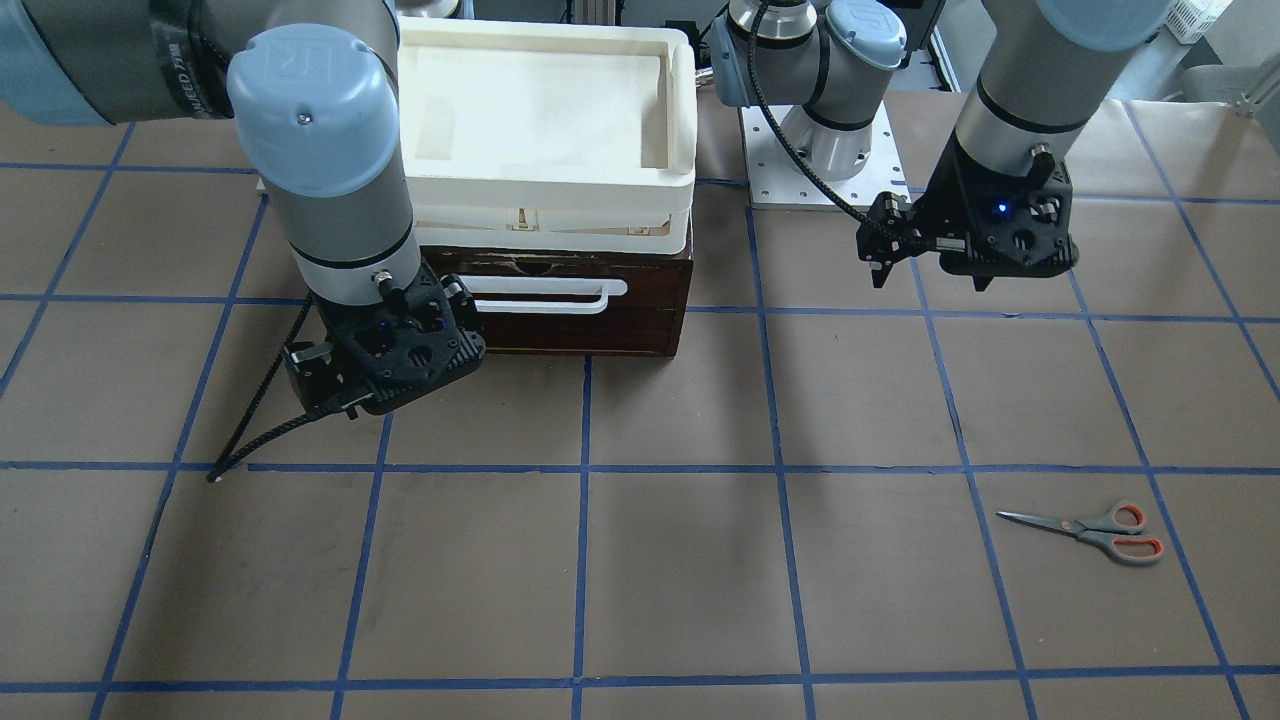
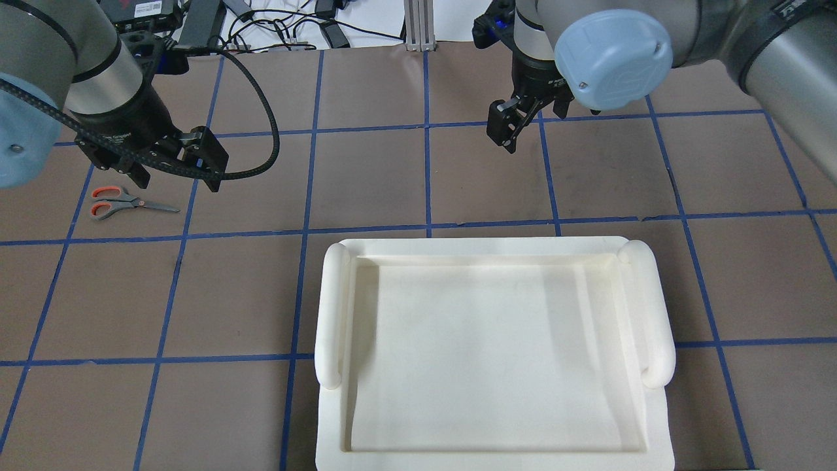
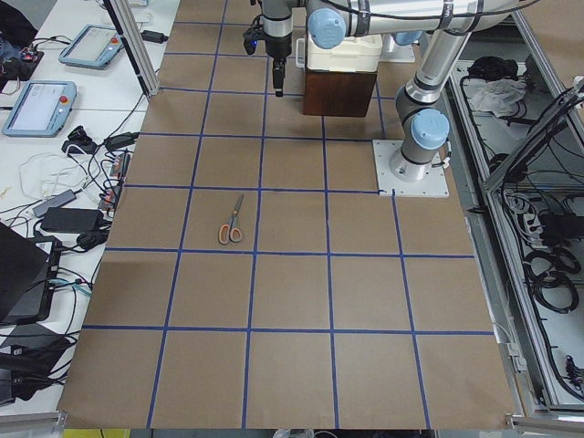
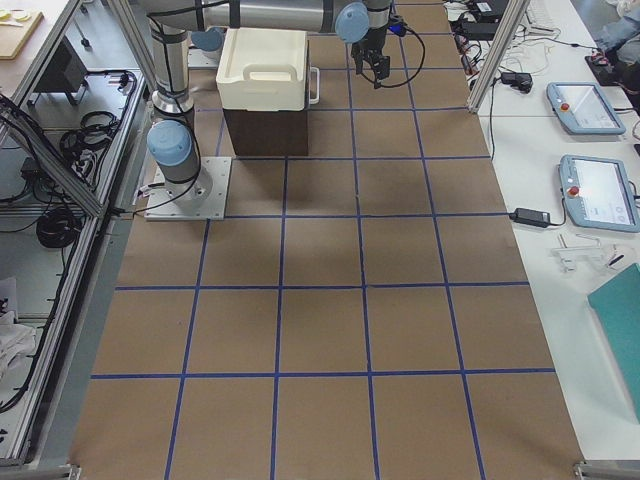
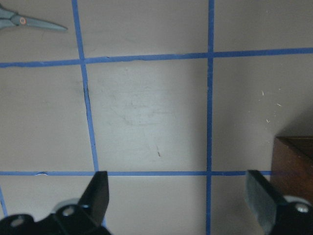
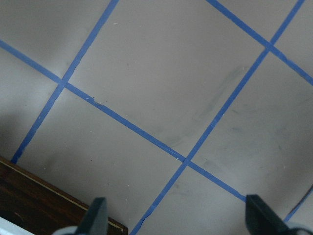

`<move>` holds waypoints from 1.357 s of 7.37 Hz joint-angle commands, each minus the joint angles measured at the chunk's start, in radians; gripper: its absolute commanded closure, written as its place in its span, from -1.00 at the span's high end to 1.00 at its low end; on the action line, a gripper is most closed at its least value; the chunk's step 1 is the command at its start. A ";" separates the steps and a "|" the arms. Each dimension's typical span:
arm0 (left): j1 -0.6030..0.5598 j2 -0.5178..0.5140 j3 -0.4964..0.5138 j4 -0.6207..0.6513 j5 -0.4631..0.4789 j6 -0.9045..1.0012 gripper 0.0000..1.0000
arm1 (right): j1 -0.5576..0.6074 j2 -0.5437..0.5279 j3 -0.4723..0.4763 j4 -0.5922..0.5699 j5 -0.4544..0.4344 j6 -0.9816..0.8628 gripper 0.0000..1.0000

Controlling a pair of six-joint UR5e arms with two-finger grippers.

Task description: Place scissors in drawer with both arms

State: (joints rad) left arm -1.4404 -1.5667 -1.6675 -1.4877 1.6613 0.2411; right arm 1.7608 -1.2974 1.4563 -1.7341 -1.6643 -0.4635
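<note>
The scissors (image 1: pixel 1095 532) lie flat on the brown table, grey handles with orange-red loops; they also show in the overhead view (image 2: pixel 124 201), and their blade tip shows in the left wrist view (image 5: pixel 34 22). My left gripper (image 1: pixel 985 270) (image 2: pixel 140 173) (image 5: pixel 178 191) hangs open and empty above the table, just beyond the scissors. The dark-brown drawer (image 1: pixel 590 320) is shut, its white bar handle (image 1: pixel 555 295) facing out. My right gripper (image 1: pixel 400 385) (image 2: pixel 509 131) (image 6: pixel 176 215) is open and empty just in front of the handle's end.
A cream-white plastic tray (image 1: pixel 545 190) (image 2: pixel 484 245) sits on top of the drawer box and hides it from overhead. The left arm's base plate (image 1: pixel 825 185) stands beside the box. Blue tape lines grid the table.
</note>
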 commanded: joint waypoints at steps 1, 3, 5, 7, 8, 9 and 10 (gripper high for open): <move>0.134 -0.064 0.000 0.090 0.000 0.307 1.00 | 0.038 0.007 0.001 0.008 0.026 -0.081 1.00; 0.167 -0.133 0.000 0.164 -0.001 0.550 1.00 | 0.061 0.007 0.059 -0.013 0.023 -0.080 1.00; 0.240 -0.205 -0.001 0.243 -0.012 0.821 1.00 | 0.078 0.003 0.078 -0.019 0.058 -0.116 1.00; 0.300 -0.286 0.000 0.338 -0.014 1.148 1.00 | 0.077 0.003 0.084 -0.004 0.069 -0.203 1.00; 0.316 -0.320 0.000 0.374 -0.020 1.335 1.00 | 0.092 0.009 0.084 0.007 0.098 -0.220 1.00; 0.346 -0.355 -0.001 0.376 -0.029 1.380 1.00 | 0.095 0.009 0.088 0.002 0.098 -0.298 1.00; 0.382 -0.384 0.000 0.377 -0.099 1.459 1.00 | 0.091 0.003 0.088 -0.007 0.098 -0.357 1.00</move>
State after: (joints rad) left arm -1.0990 -1.9106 -1.6679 -1.1202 1.6185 1.5934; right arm 1.8519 -1.2911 1.5430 -1.7340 -1.5704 -0.7446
